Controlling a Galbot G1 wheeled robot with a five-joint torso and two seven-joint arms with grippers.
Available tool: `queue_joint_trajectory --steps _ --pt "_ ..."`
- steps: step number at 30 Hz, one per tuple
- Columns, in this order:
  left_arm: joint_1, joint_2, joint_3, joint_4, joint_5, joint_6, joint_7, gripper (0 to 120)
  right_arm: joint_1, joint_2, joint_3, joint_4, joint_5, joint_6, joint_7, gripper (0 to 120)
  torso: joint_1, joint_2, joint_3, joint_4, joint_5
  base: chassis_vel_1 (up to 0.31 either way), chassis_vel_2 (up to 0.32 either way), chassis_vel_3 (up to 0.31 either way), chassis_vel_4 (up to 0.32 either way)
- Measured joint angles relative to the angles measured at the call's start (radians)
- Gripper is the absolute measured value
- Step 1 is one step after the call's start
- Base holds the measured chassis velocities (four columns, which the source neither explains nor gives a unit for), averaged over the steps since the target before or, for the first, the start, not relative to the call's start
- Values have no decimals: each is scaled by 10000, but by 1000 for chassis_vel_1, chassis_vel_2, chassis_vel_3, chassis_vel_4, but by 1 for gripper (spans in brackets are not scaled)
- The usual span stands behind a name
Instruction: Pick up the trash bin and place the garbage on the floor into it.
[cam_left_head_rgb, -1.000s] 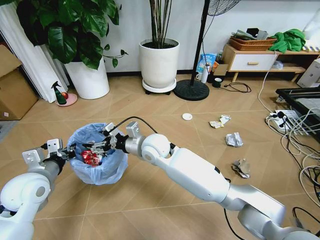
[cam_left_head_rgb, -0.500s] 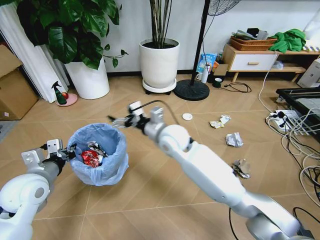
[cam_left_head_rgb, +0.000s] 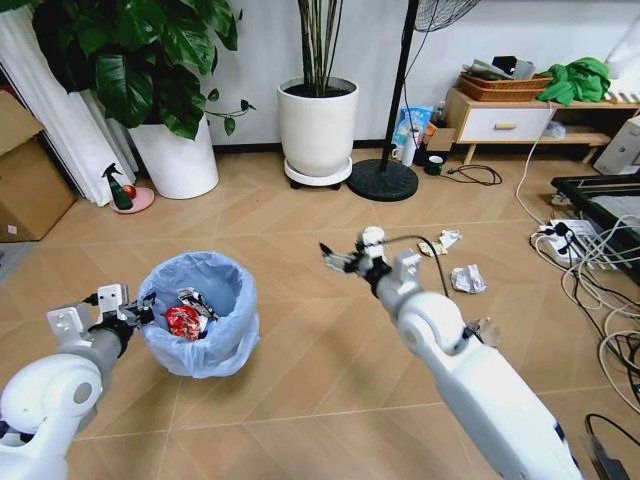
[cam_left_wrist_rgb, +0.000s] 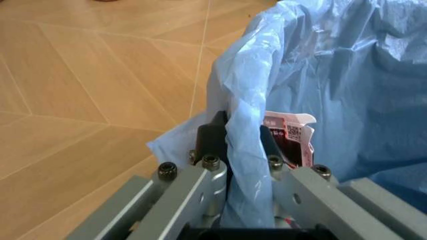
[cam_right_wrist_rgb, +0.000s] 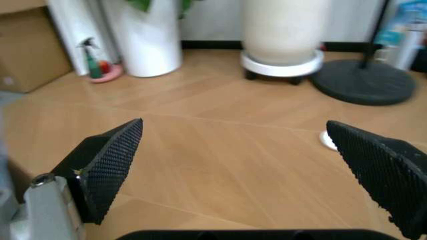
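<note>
Down at about eight o'clock on the floor (cam_left_head_rgb: 300, 390) sits the trash bin (cam_left_head_rgb: 200, 320), its blue bag holding a red wrapper (cam_left_head_rgb: 182, 320) and crumpled paper. At its nine o'clock rim the left gripper (cam_left_wrist_rgb: 237, 145) is clamped on the bag's edge. Out toward two o'clock from the bin, the right gripper (cam_left_head_rgb: 340, 262) hangs above the planks, spread wide and empty. Beyond it lie a white disc (cam_left_head_rgb: 373, 234) and paper wads (cam_left_head_rgb: 467, 278).

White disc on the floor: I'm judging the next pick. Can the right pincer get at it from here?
Probably yes. The open right pincer hangs near the white disc, with bare floor between them and nothing on top.
</note>
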Motion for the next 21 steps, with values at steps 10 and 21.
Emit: queue_joint_trajectory --steps 10,21 --pt "68 -70 21 -113 5 -10 78 0 -1818 732 2086 403 -862 317 -262 100 0 0 1 1 0 0 0 0 0" --pt "239 -163 -91 -298 7 -21 85 0 -2990 1065 3405 887 -1251 587 -641 100 0 0 1 0 -2 0 0 0 0"
